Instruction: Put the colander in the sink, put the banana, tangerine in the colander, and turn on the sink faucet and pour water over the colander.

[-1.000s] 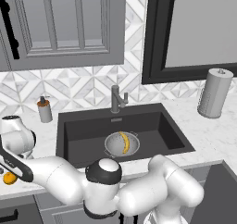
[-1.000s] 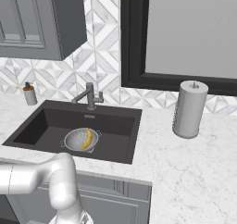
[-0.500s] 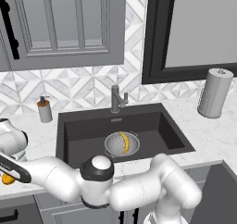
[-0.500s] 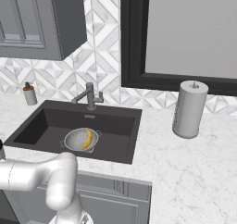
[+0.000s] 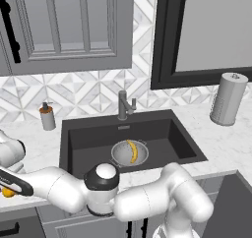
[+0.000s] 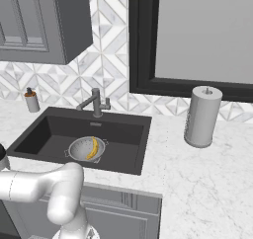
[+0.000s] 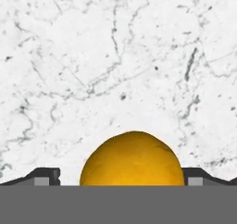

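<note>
The pincer (image 7: 120,181) stands wide apart over white marble counter (image 7: 115,56), one fingertip (image 7: 44,176) on each side of the tangerine (image 7: 132,159), not touching it. The fruit's lower half is cut off from sight.

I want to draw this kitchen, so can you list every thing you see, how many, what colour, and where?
sink: one, nearly black, set in the counter
colander: one, silver-grey, in the sink
banana: one, yellow, inside the colander
tangerine: one, orange, on the counter left of the sink
sink faucet: one, dark grey, behind the sink
soap dispenser: one, grey and brown, back left
paper towel roll: one, grey, right side
counter: one, white marble
gripper: one, dark tips, open, either side of the tangerine
</note>
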Tool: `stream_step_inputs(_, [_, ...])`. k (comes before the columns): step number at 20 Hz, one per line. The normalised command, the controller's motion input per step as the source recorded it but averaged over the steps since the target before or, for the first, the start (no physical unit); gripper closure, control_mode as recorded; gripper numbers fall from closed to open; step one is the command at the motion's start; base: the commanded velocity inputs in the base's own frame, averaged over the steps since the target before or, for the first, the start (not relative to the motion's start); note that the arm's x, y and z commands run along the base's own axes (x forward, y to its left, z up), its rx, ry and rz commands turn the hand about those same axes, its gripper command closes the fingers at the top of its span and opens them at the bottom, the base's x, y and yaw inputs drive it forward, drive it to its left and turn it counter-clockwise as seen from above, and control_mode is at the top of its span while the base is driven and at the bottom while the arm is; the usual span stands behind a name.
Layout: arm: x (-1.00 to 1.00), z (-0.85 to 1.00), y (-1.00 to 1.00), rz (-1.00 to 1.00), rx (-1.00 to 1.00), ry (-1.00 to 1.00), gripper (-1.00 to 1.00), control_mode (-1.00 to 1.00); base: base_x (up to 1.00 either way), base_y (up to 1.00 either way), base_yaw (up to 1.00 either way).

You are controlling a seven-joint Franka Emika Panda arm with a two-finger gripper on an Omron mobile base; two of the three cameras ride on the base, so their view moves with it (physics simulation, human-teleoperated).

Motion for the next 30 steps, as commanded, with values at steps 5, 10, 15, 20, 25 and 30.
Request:
stream_step_inputs(5, [-0.16,-0.23,-0.24,-0.09,-0.04,-0.05,1.00,-1.00,0.00,0.00,0.00])
stream_step_inputs(10, [0.00,-0.08,-0.45,-0.05,-0.06,-0.15,1.00,-1.00,0.00,0.00,0.00])
stream_step_inputs(15, [0.01,0.03,-0.55,-0.03,-0.02,-0.22,1.00,-1.00,0.00,0.00,0.00])
stream_step_inputs(20, [0.07,0.42,-0.59,-0.04,0.09,-0.05,1.00,-1.00,0.00,0.00,0.00])
stream_step_inputs(25, [0.09,0.39,-0.74,-0.02,0.15,0.00,1.00,-1.00,0.00,0.00,0.00])
stream_step_inputs(30, [-0.07,0.25,-0.94,0.02,0.06,-0.01,1.00,-1.00,0.00,0.00,0.00])
